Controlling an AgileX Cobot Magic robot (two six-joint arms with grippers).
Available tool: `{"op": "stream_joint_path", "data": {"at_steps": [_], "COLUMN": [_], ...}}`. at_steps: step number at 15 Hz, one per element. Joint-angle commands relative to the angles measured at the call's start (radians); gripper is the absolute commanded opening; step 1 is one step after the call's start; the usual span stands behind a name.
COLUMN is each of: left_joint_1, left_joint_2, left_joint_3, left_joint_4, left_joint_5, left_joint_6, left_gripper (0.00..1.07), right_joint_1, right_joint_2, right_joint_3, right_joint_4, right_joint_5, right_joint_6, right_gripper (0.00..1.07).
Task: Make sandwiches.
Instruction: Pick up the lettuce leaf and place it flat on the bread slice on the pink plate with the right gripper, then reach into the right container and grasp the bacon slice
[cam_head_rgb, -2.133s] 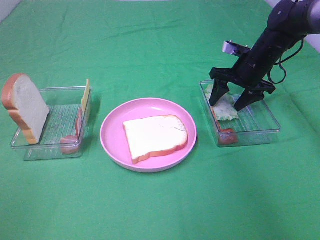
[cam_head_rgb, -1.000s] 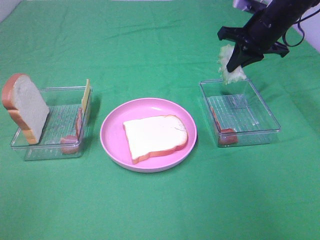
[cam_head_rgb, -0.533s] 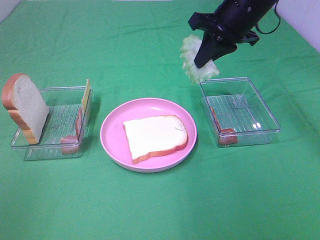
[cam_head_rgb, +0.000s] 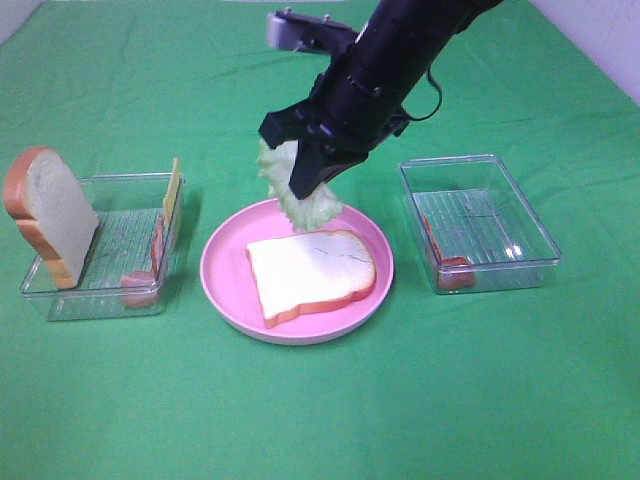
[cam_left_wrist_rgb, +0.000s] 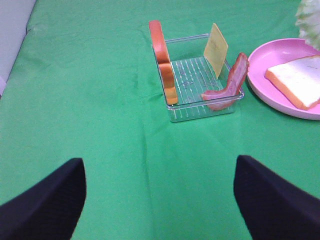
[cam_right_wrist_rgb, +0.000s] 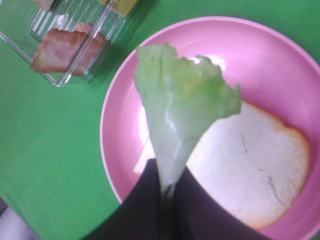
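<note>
Right gripper (cam_right_wrist_rgb: 167, 187) pinched shut on the stalk of one lettuce leaf (cam_right_wrist_rgb: 180, 105), dangling just above the far left part of a pink plate (cam_head_rgb: 225, 270).

Probable trouble: let go from here, likely to land half off the bread onto bare plate, hanging over the slice's edge rather than its middle; floppy too, so may fold or cling to a jaw. Counted near to far: one plate carrying one flat bread slice (cam_head_rgb: 310, 272), the only layer laid so far; two clear trays, left tray (cam_head_rgb: 100, 300) with one upright bread slice (cam_head_rgb: 50, 215), one cheese square (cam_head_rgb: 172, 190) and one bacon strip (cam_head_rgb: 140, 290), right tray (cam_head_rgb: 520, 255) with a second bacon strip (cam_head_rgb: 452, 272). Left gripper (cam_left_wrist_rgb: 160, 200) spread wide, holding nothing, apart from the left tray.
</note>
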Motion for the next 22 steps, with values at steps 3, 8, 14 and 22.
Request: {"op": "stream_joint_path", "data": {"at_steps": [3,8,14,22], "left_joint_1": [-0.002,-0.002,-0.002,-0.002], "left_joint_2": [-0.019,-0.019,-0.019,-0.019], "left_joint_3": [0.001,0.001,0.001,0.001], "left_joint_4": [-0.002,-0.002,-0.002,-0.002], "left_joint_5": [-0.009,-0.009,-0.009,-0.009], "left_joint_6": [-0.006,-0.006,-0.006,-0.006], "left_gripper": [0.78,0.78,0.78,0.78], "right_joint_1": [0.032,0.034,0.034,0.017], "right_joint_2": [0.09,0.103,0.095,-0.046], "right_joint_3": [0.007,0.007,0.005,-0.04], "right_joint_4": [-0.157,-0.114,-0.148,-0.433], "right_joint_5": [-0.021,-0.023,-0.025,0.062], "right_joint_6": [0.102,0.103,0.104,0.36], "right_gripper": [0.09,0.62,0.77,0.8]}}
